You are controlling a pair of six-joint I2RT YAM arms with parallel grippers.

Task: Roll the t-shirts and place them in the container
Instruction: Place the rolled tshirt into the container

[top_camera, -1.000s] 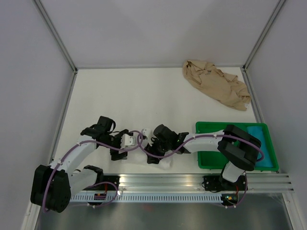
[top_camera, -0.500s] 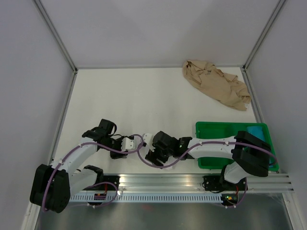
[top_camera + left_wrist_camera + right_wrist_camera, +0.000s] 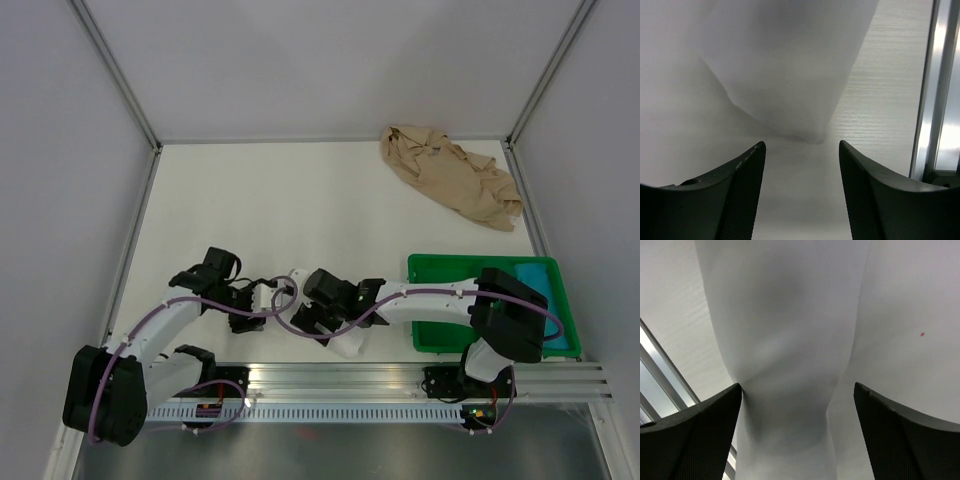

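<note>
The white t-shirt [image 3: 347, 345] is bunched into a narrow roll near the table's front edge and is mostly hidden under both grippers. My left gripper [image 3: 262, 300] is at its left end. In the left wrist view its jaws [image 3: 800, 145] stand apart, with white cloth [image 3: 790, 75] lying between and ahead of them. My right gripper [image 3: 312, 320] is over the middle of the roll, jaws [image 3: 798, 387] wide apart. The white roll [image 3: 785, 340] runs between them and brushes the left finger [image 3: 700, 425]. The tan t-shirt [image 3: 450, 185] lies crumpled at the back right, far from both grippers.
A green tray [image 3: 435, 268] with something blue inside sits at the front right, under my right arm. An aluminium rail [image 3: 400, 380] runs along the near table edge, close to the roll [image 3: 935, 100]. Grey walls enclose the table on three sides.
The right jaws have opened wide and let go of the white roll, and that gripper has slid slightly toward the back. The left jaws narrowed, then widened a little.
</note>
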